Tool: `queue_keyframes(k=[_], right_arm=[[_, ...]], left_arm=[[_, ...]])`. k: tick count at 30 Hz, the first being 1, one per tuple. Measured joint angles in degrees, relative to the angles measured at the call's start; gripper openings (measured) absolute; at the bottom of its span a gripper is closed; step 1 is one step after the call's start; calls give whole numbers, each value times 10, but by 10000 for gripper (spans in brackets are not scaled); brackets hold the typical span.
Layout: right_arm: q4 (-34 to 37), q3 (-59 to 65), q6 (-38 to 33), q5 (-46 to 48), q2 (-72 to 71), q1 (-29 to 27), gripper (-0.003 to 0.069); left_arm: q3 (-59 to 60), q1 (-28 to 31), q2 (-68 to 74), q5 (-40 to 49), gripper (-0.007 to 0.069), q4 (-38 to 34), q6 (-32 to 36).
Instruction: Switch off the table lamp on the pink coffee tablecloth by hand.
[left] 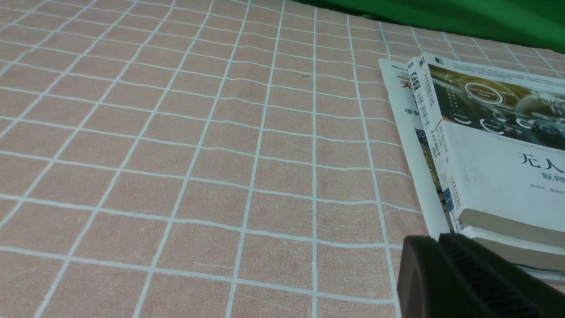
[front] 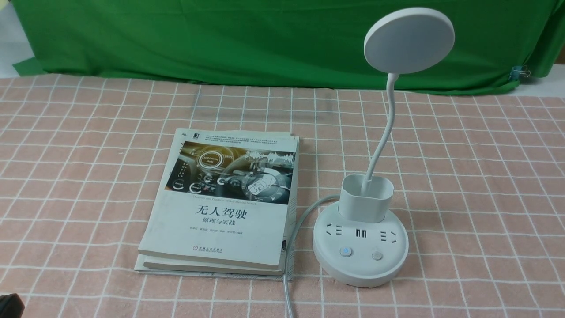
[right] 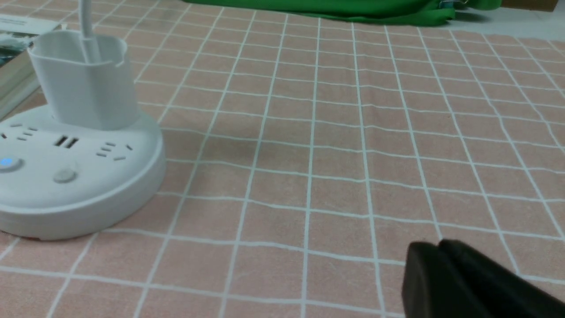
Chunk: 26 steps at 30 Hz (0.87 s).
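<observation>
The white table lamp (front: pixel 360 240) stands on the pink coffee tablecloth (front: pixel 476 185), right of centre, with its disc head (front: pixel 408 39) raised on a curved gooseneck above the cup-shaped holder (front: pixel 365 197). Its round base carries a blue-lit button (front: pixel 345 252) and a grey button (front: pixel 376 255). The base also shows in the right wrist view (right: pixel 75 172). My left gripper (left: pixel 438 240) is shut and empty, low beside the books. My right gripper (right: pixel 439 247) is shut and empty, low over the cloth, apart from the lamp base. Only a black corner of the left arm (front: pixel 11 304) shows in the front view.
A stack of books (front: pixel 225 203) lies left of the lamp, also seen in the left wrist view (left: pixel 481 150). The lamp's grey cord (front: pixel 291 247) runs between books and base to the front edge. A green backdrop cloth (front: pixel 247 39) hangs behind.
</observation>
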Motion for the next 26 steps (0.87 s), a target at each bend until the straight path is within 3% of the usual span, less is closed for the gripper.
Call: queue_keyframes(k=[26], right_arm=[[0, 0, 0, 0, 0, 0, 141]], left_arm=[[0, 0, 0, 0, 6, 0, 0]])
